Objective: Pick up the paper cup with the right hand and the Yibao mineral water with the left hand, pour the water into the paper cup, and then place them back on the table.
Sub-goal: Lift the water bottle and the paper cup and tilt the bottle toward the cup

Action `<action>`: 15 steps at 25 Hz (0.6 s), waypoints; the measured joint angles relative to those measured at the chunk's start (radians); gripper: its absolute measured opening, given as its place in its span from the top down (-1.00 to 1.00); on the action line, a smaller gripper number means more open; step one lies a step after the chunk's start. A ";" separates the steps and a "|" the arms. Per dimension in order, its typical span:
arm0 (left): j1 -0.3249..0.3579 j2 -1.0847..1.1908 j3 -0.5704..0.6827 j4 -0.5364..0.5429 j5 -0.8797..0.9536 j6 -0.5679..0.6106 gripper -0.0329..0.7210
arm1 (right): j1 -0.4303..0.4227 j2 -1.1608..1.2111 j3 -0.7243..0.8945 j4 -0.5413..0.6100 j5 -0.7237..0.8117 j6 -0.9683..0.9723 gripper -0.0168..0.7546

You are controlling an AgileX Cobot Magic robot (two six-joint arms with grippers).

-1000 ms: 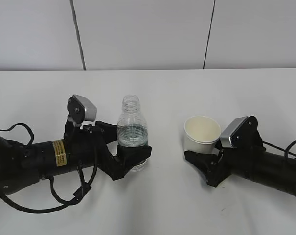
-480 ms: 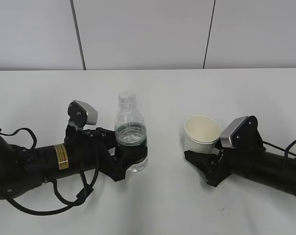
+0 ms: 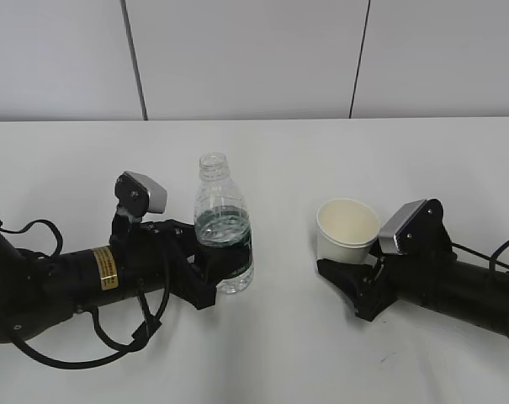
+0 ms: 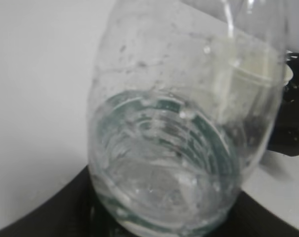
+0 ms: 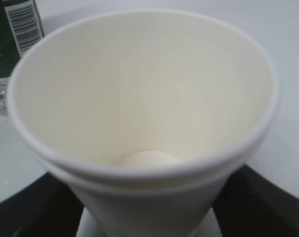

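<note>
The Yibao mineral water [image 3: 225, 236] stands upright on the bench [image 3: 279, 160], clamped by my left end effector [image 3: 227, 273], the right end effector [image 3: 345, 276] closed around the paper cup [image 3: 347, 230]; I'd lift both straight, gently.

Bottle label [image 5: 13, 37] ("ter", barcode)

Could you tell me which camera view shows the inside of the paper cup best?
The right wrist view: it looks down into the paper cup to its bottom. The exterior view shows only its upper inner wall; the left wrist view catches just a blurred rim.
</note>
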 joint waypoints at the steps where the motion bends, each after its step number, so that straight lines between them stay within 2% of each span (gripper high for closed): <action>1: 0.000 0.000 0.000 0.000 0.000 0.005 -0.12 | 0.000 0.000 0.000 0.000 0.000 0.000 -0.50; 5: 0.000 0.000 0.000 0.000 0.004 0.062 -0.11 | 0.000 0.000 0.000 -0.005 0.000 0.000 -0.50; 15: 0.000 -0.004 0.000 0.000 0.013 0.096 -0.11 | 0.000 -0.014 0.000 -0.045 0.000 0.002 -0.41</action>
